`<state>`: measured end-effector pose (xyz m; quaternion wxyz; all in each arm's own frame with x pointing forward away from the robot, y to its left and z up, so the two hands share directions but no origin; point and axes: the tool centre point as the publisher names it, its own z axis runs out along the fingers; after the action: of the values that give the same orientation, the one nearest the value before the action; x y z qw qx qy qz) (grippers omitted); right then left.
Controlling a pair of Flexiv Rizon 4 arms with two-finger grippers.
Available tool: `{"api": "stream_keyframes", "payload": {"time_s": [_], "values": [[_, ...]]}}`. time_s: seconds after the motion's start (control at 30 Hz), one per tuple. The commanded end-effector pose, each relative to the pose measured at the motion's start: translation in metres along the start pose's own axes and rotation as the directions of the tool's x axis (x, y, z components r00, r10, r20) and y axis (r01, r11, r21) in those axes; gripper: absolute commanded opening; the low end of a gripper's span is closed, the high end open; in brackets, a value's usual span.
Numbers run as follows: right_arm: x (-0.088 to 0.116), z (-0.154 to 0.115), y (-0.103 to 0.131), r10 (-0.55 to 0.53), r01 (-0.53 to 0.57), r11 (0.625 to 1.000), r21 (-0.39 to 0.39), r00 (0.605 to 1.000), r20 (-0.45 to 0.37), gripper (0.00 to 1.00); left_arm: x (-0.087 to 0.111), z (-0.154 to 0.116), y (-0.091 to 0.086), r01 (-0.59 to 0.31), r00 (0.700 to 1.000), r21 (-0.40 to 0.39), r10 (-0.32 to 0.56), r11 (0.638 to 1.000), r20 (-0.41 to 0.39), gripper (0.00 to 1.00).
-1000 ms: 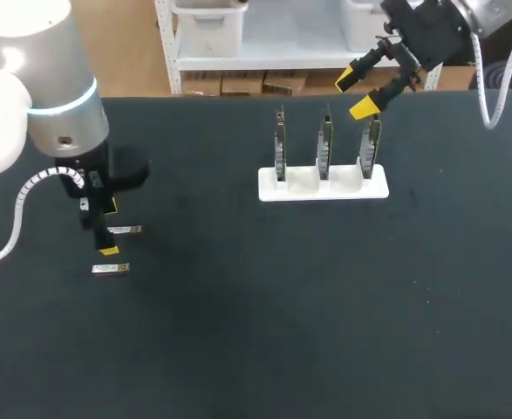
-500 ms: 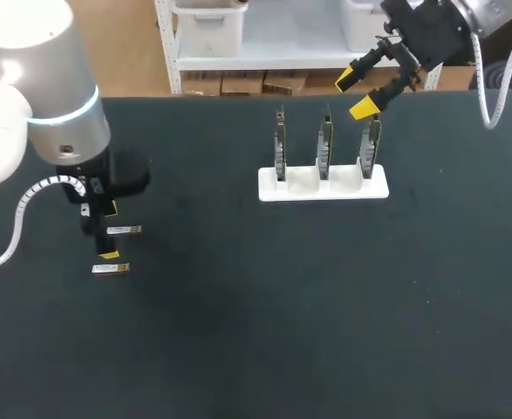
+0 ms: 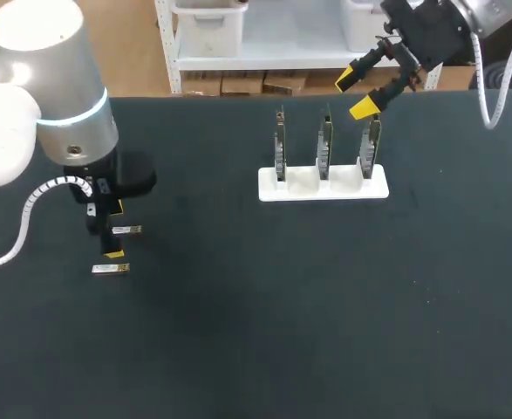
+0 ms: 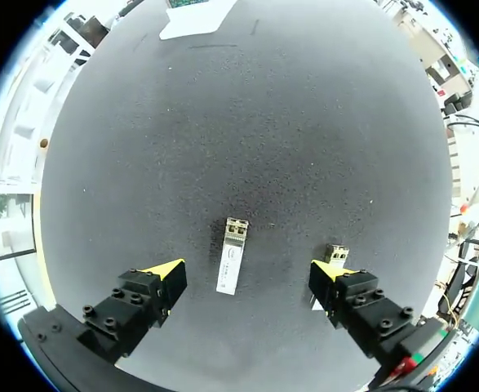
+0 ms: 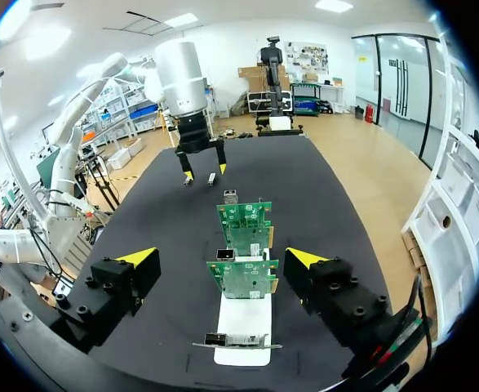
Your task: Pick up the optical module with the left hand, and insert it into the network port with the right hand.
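The desk (image 3: 282, 349) is a broad black sheet, matte and finely grained. The left arm (image 3: 51, 96), a thick grey and white cylinder, comes down over the far left part. The right arm (image 3: 439, 26) hangs dark over the far edge.

The left claw (image 4: 247, 272) sits low with its fingers spread wide, holding nothing. The right claw (image 3: 355, 92) is also wide open and empty, poised above and just beyond the right end of a flat white holder (image 3: 303, 183). Three thin green circuit boards (image 5: 241, 278) stand upright in a row in it. Each carries a small metal network port (image 5: 225, 255) at its edge.

An optical module (image 4: 232, 265) – a slim silvery metal bar with a white label – lies flat on the desk between the left claw's yellow tips, apart from both. A second module (image 3: 110, 269) of the same make lies just beside one fingertip, partly hidden behind it in the left wrist view – the closest thing to that finger.
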<state>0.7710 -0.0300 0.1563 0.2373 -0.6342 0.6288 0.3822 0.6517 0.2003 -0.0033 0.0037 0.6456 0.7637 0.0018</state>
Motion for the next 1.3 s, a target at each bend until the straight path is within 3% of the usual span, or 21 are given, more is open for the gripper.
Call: {"api": "stream_keyframes", "payload": {"time_s": [0.03,1.3], "values": [[0.0000,0.0003,0.0008,0.000,0.000,1.000,0.002,1.000,0.000,1.00,-0.0006,0.0002,0.0017,-0.002,1.000,0.003,0.002,1.000,-0.002,1.00],[0.0000,0.0003,0.0008,0.000,0.000,1.000,0.002,1.000,0.000,1.00,0.0058,0.0081,-0.0021,0.023,1.000,-0.015,-0.023,1.000,-0.013,1.00]]}}
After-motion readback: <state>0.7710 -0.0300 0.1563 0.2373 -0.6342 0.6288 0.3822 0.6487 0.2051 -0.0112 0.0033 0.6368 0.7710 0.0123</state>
